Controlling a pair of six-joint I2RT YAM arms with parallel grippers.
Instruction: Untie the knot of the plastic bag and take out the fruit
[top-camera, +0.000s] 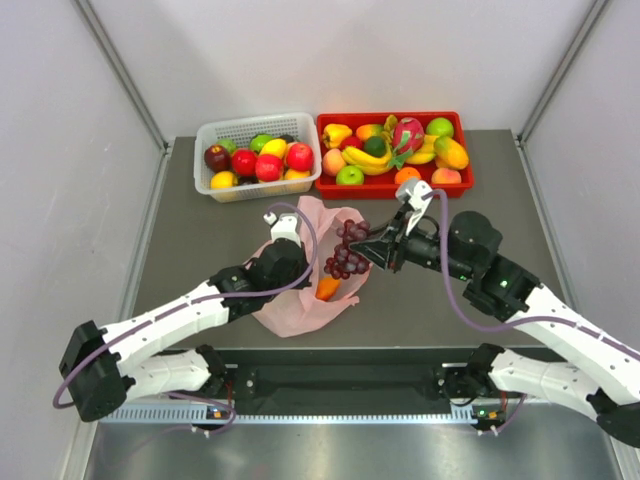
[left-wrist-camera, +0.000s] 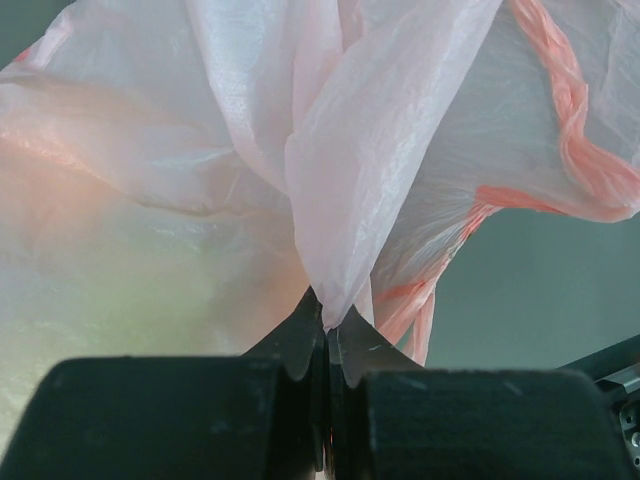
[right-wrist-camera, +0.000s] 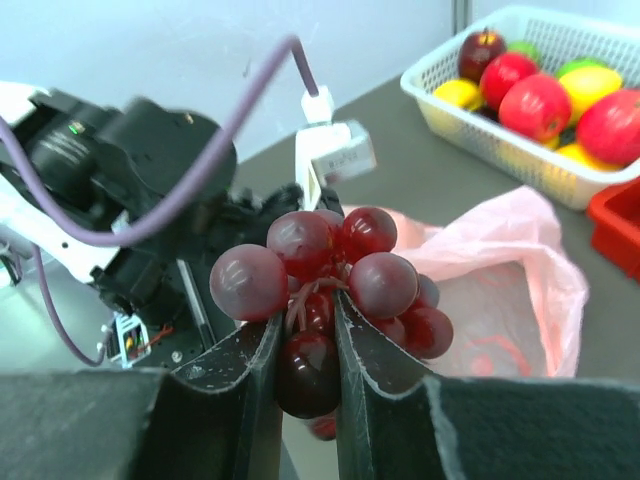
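Two tools are at work. The left tool (left-wrist-camera: 328, 335) is pinched tight on a fold of the pink bag (top-camera: 295, 310), holding it above the worktop (top-camera: 480, 220). The right tool (right-wrist-camera: 305, 340) is clamped narrowly on the grape bunch (right-wrist-camera: 330, 270), which sits at its tip, just over the bag's open mouth. From above, the bunch's long axis seems to run across the tool's tip. No tied knot is visible. An orange piece (top-camera: 327, 288) lies inside the bag, below and left of the right tool. The grapes probably need carrying rightward, clear of the plastic.
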